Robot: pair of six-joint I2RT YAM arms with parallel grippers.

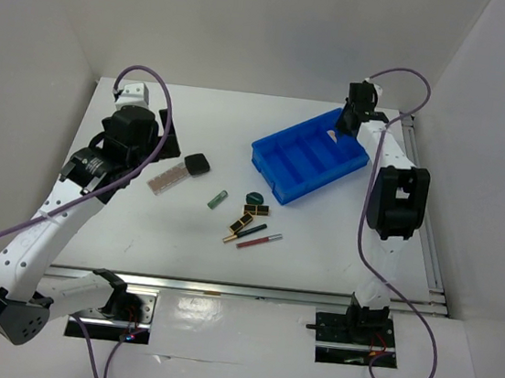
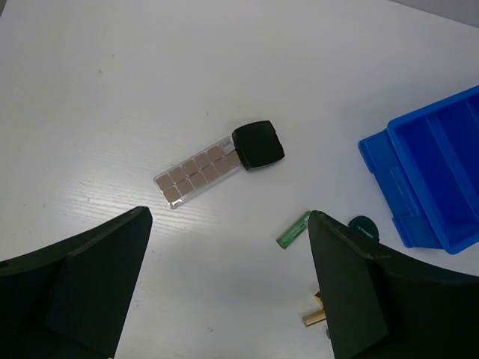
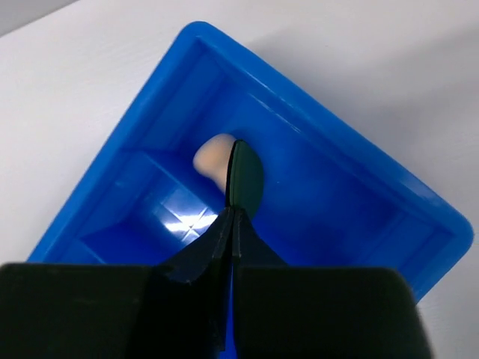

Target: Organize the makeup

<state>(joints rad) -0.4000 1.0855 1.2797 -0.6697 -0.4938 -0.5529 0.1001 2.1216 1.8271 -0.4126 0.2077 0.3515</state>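
1. White walls enclose a white counter [image 1: 335,264] on three sides; both arms are bolted at its near edge.
2. Blue divided tray [image 1: 310,157]: sits askew toward the far right corner of the counter, with long parallel compartments.
3. Right gripper [image 3: 233,217]: hangs over the tray's far end with its fingers pressed together on the edge of a thin dark green sponge [image 3: 244,178], which stands out past the fingertips inside an end compartment. Whether the sponge touches the tray floor cannot be told.
4. Beige sponge [image 3: 213,158]: sits in the same compartment, just behind the green one and partly hidden by it.
5. Left gripper [image 2: 228,217]: hovers above the left half of the counter, fingers spread wide and holding nothing.
6. Black square compact [image 2: 258,144]: lies near the counter's middle, touching one end of a clear strip of pinkish glitter squares [image 2: 198,174].
7. Green tube [image 2: 293,229]: lies on its side between the strip and the tray, nearer the near edge.
8. Green round jar [image 1: 255,198]: stands just beside the tray's near corner.
9. Gold-black lipsticks [image 1: 243,220]: two lie close together, on the near side of the jar.
10. Two thin pencils [image 1: 259,239]: one dark and one reddish, lying roughly parallel beside the lipsticks on the side toward the near edge.
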